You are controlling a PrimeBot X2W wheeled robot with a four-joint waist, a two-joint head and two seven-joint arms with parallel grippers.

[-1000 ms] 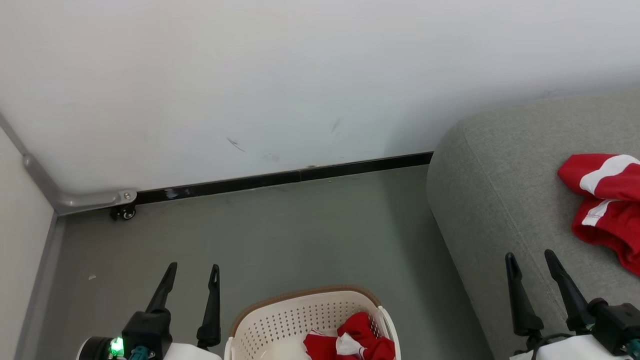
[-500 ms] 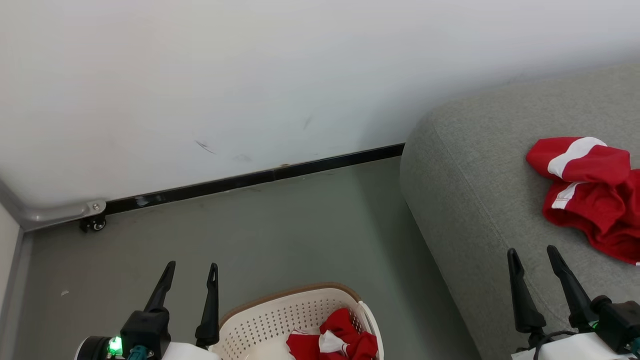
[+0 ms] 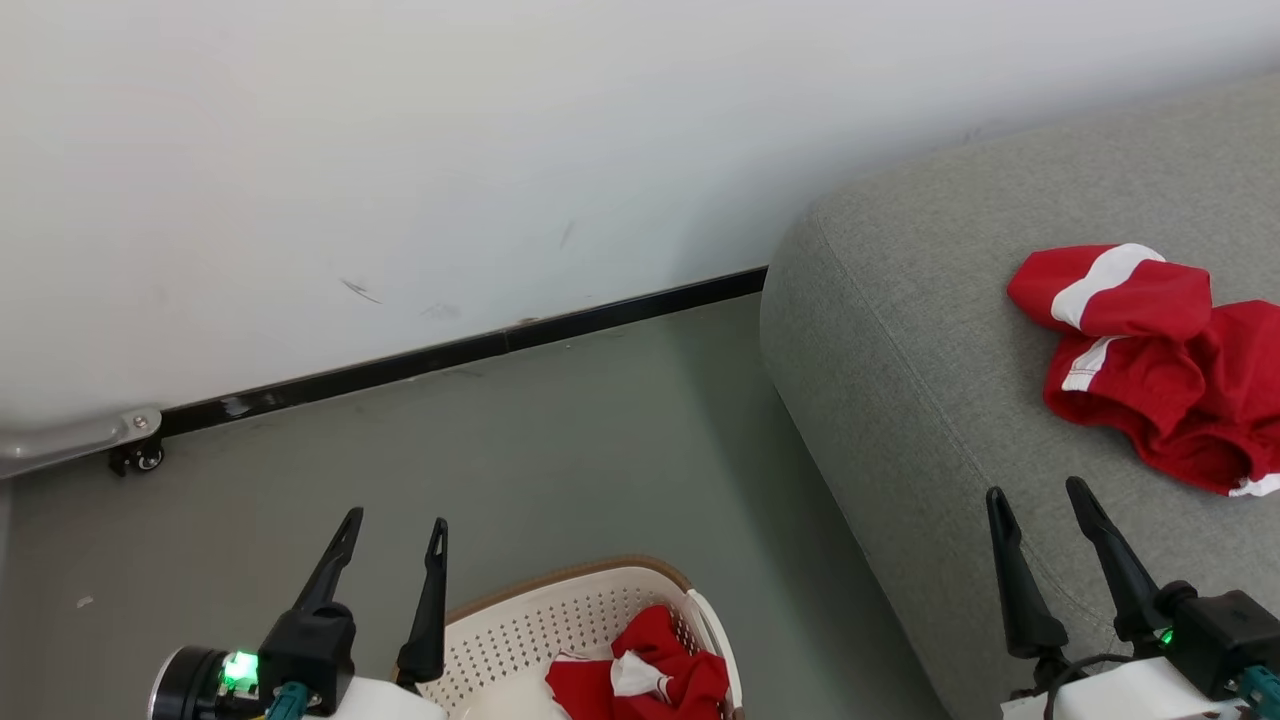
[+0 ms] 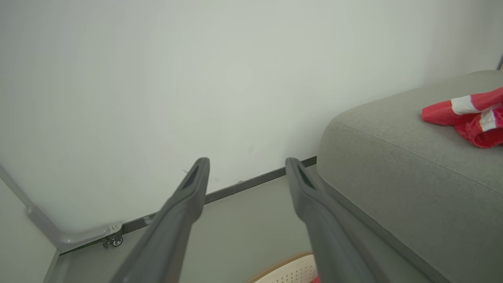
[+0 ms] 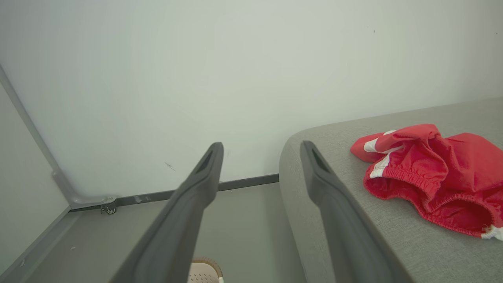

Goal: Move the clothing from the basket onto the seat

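Seen from the robot's head, a room corner lies below. At the bottom centre sits a cream plastic basket [image 3: 540, 630]. It is rounded, its walls are pierced by rows of small holes, and a brown band runs round its rim. Inside, against its right wall, lies a crumpled red garment [image 3: 690, 685] of soft fabric with a white tag showing.

To the right stands a large grey sofa [image 3: 900, 400] of coarse woven cloth, with a rounded, padded corner and a stitched seam along the edge. On its cushion, well apart from the basket, rests striped red clothing [image 3: 1150, 360], bunched up, with broad white stripes and a gathered elastic hem.

The left gripper [image 3: 397, 517] hangs over the floor [image 3: 560, 440] just left of the basket, its two long, dark, tapered fingers spread apart and holding nothing. The right gripper [image 3: 1034, 488] hangs over the sofa's front edge, its fingers likewise apart and empty, near the striped clothing but not touching it.

The floor is smooth grey-green. Behind it rises a plain white wall [image 3: 500, 150] with a few dark scuffs, edged by a glossy black baseboard [image 3: 500, 343]. At far left, a small black caster wheel [image 3: 140, 458] sits under a grey metal bar [image 3: 60, 438].
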